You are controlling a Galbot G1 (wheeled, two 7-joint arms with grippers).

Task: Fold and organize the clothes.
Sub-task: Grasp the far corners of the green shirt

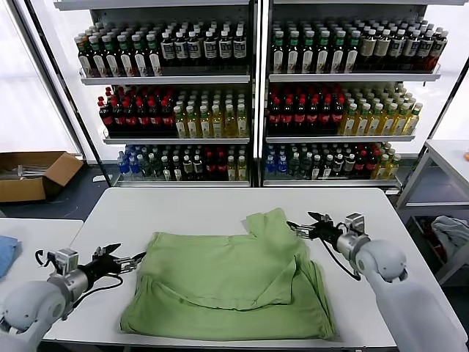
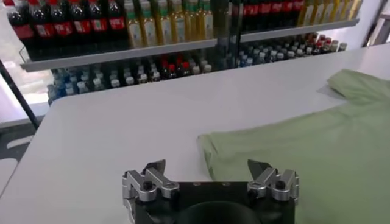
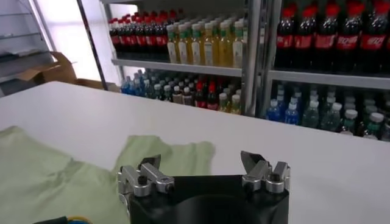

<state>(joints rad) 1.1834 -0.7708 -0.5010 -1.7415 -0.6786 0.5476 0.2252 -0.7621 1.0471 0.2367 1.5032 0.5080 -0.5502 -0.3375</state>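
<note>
Metal-tipped and spread wide apart, the left claw (image 1: 126,260) hovered empty just off the left edge of the light green short-sleeved polo shirt (image 1: 227,282), close to the cloth but not touching it. The right claw (image 1: 308,226) stood just as wide and empty beside the shirt's far-right sleeve, its tips aimed inward at the fabric. With one claw at each flank and both facing the garment, they seemed set to take opposite edges for a fold, though neither had hold of anything.

The shirt lay in the middle of the white counter (image 1: 198,209), towards its near edge, partly folded: a broad flap covered much of the body, and one sleeve stuck out towards the far right corner. Its long axis ran roughly left to right across the counter. Collar, buttons and logo were not visible, so which end was the neck could not be told.

Beyond the counter stood tall metal shelves of bottled drinks (image 1: 256,95), and a brown cardboard box (image 1: 37,174) sat on the floor to the far left.
</note>
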